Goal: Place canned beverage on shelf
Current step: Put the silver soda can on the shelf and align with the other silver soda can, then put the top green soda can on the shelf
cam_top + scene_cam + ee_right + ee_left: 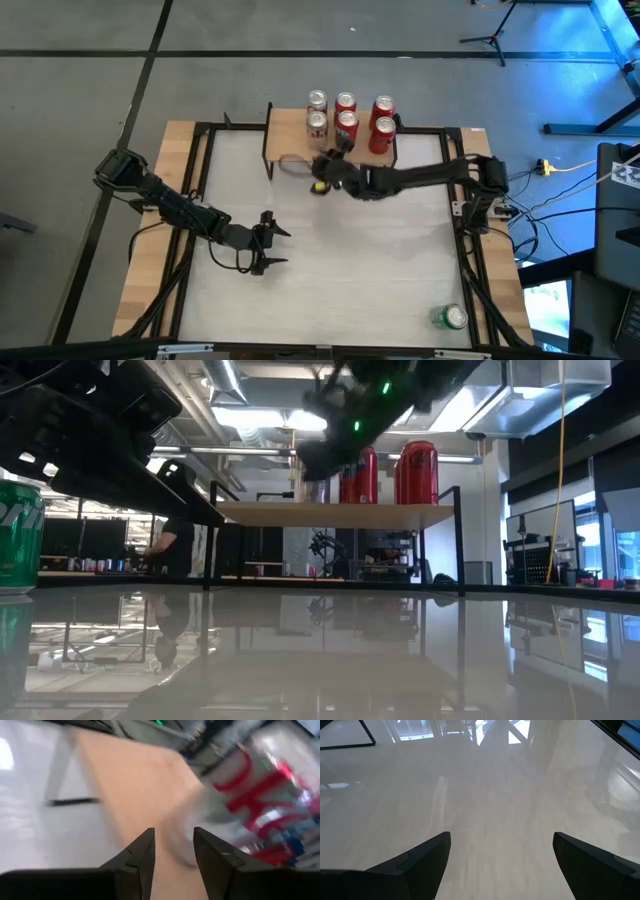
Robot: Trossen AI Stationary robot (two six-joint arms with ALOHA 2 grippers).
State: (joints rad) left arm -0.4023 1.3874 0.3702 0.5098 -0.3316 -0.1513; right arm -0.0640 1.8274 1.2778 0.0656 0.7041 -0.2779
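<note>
Wood-topped shelf at 12 o'clock on the bench, seen from above. Carries six cans: two silver cans toward its 9 o'clock end, four red cans beside them. Right jaws at the shelf's 6 o'clock edge, close before the silver cans, on the right arm reaching in from 3 o'clock. Left jaws spread wide over bare bench toward 8 o'clock. Green can upright near the 5 o'clock corner, well apart from both.

Level with the bench: red cans upright on the shelf; green can close to the camera.

Left wrist: fingers far apart, nothing between, only bench below.

Right wrist: fingers narrowly parted, gripping nothing; a silver can with red lettering just beyond them on the shelf.
</note>
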